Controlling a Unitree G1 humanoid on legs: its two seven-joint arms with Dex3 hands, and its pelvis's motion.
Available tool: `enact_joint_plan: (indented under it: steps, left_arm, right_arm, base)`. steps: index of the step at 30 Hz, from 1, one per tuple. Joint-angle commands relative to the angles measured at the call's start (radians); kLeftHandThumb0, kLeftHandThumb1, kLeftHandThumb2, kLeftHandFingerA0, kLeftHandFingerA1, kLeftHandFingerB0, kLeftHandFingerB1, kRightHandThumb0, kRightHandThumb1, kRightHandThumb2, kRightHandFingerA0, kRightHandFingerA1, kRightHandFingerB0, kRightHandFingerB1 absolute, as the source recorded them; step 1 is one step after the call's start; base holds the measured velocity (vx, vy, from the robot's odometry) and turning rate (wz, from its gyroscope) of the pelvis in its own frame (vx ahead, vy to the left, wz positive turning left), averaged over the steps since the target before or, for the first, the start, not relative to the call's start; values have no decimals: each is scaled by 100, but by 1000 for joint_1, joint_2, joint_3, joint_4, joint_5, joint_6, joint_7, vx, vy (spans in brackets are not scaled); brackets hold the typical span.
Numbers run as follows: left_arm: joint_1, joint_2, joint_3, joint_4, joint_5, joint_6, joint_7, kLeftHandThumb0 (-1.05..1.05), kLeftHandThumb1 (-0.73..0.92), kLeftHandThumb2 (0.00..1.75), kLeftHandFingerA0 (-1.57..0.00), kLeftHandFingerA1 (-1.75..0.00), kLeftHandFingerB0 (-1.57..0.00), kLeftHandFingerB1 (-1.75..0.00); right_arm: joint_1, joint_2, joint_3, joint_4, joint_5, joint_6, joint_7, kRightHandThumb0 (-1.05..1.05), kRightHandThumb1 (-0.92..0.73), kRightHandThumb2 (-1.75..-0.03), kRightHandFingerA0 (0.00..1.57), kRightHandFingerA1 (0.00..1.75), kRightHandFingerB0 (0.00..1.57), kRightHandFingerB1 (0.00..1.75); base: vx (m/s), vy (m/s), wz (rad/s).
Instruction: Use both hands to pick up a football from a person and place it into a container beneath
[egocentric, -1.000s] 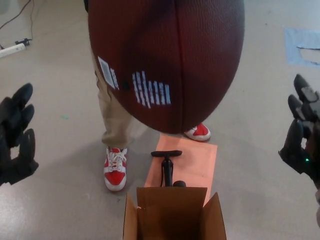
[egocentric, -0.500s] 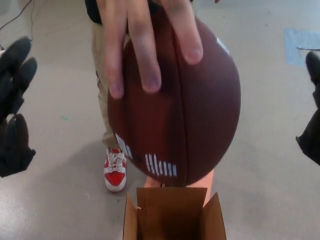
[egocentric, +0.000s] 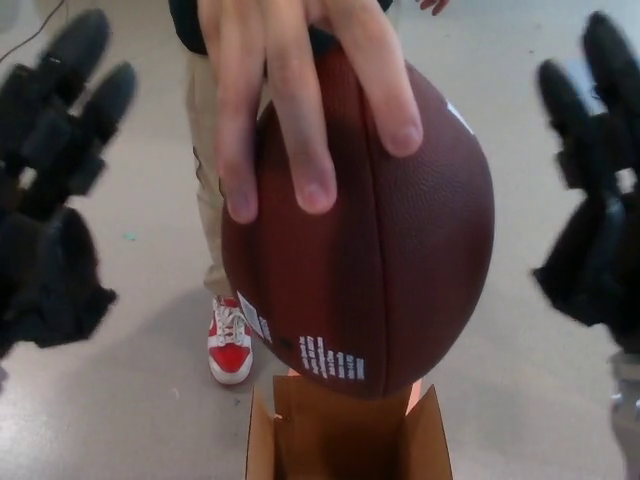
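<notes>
- Football (egocentric: 400, 270) hung centre frame in a person's hand (egocentric: 300, 90), above the cardboard box (egocentric: 345, 440) at 6 o'clock.
- We kept our left hand (egocentric: 50, 200) at 9 o'clock and right hand (egocentric: 595, 190) at 3 o'clock spread, holding nothing.
- We judged uneven closing could squirt it past the box.
- We counted one football, one box, one red shoe (egocentric: 230, 345).

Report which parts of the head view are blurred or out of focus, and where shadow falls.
Head view: both robot hands, left hand and right hand, are soft and smeared; the person's fingers on the football are also slightly soft; the white print low on the ball reads fairly crisp; a soft shadow lies on the floor beside the red shoe.
</notes>
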Motion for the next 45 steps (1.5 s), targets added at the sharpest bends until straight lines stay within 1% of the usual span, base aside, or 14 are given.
enact_joint_plan:
  steps: [1, 18, 25, 28, 29, 30, 31, 32, 33, 38, 39, 43, 44, 45]
  left_arm:
    - [35, -27, -65, -1, 19, 60, 29, -91, 74, 110, 0, -14, 0, -11]
    - [8, -53, -188, 72, 62, 77, 27, -89, 75, 109, 0, -15, 0, -11]
    - [-86, -129, -350, 87, 245, 83, 114, -82, 72, 109, 0, -15, -2, -19]
    - [-111, -150, -398, 134, 327, 52, 149, -81, 75, 110, 0, -14, -3, -19]
    - [-118, -156, -410, 147, 360, 47, 168, -79, 92, 68, 0, -14, 0, -22]
    - [-123, -162, -418, 156, 379, 48, 184, -79, 92, 68, 0, -14, 0, -22]
    - [-128, -172, -425, 163, 388, 52, 197, -80, 77, 112, 0, -15, -2, -19]
    - [-139, -194, -432, 185, 398, 42, 220, -82, 76, 99, 0, -11, -4, -18]
    - [-143, -202, -433, 193, 397, 39, 227, -78, 77, 113, 0, -17, -2, -20]
    - [-165, -221, -432, 230, 418, 19, 252, -76, 79, 115, 0, -18, -1, -21]
    - [-168, -222, -433, 232, 423, 19, 256, -77, 92, 75, 0, -13, -1, -20]
    - [-174, -223, -435, 242, 433, 24, 264, -79, 92, 74, -3, -11, 0, -19]
    - [-179, -218, -434, 247, 446, 23, 268, -82, 78, 102, -1, -12, -1, -18]
    - [-180, -216, -434, 248, 449, 23, 269, -82, 78, 102, -1, -12, -1, -18]
  right_arm:
    - [13, 29, 52, 57, -14, 33, 5, -91, -74, -109, 9, 21, 9, 17]
    - [27, 60, 85, 161, -13, 29, 15, -90, -73, -108, 9, 23, 9, 18]
    - [-35, 120, 217, 148, -117, 86, -16, -79, -76, -115, 0, 20, 7, 22]
    - [-72, 132, 240, 192, -145, 64, -19, -85, -79, -114, 0, 13, 4, 18]
    - [-80, 137, 243, 206, -150, 60, -24, -86, -80, -114, 0, 12, 3, 17]
    - [-85, 141, 244, 216, -151, 60, -28, -86, -80, -114, 0, 12, 3, 17]
    - [-91, 149, 244, 223, -150, 67, -36, -86, -80, -115, 0, 13, 3, 18]
    - [-104, 166, 241, 233, -150, 84, -55, -86, -80, -115, 0, 13, 3, 18]
    - [-109, 170, 241, 236, -151, 89, -61, -85, -81, -115, 0, 14, 3, 19]
    - [-131, 176, 240, 250, -157, 111, -74, -87, -84, -117, 0, 11, 1, 14]
    - [-134, 177, 239, 254, -151, 108, -72, -86, -84, -117, 0, 11, 1, 15]
    - [-136, 168, 237, 262, -143, 102, -69, -85, -85, -118, 0, 12, 0, 15]
    - [-140, 165, 234, 272, -135, 92, -65, -86, -87, -120, 0, 12, 0, 14]
    - [-142, 164, 233, 274, -133, 89, -65, -86, -87, -120, 0, 12, 0, 14]
  base:
    - [0, 0, 0]
    - [0, 0, 0]
    - [0, 0, 0]
    - [0, 0, 0]
    - [0, 0, 0]
    - [0, 0, 0]
    - [0, 0, 0]
    - [0, 0, 0]
    - [0, 0, 0]
    - [0, 0, 0]
    - [0, 0, 0]
    - [0, 0, 0]
    - [0, 0, 0]
    - [0, 0, 0]
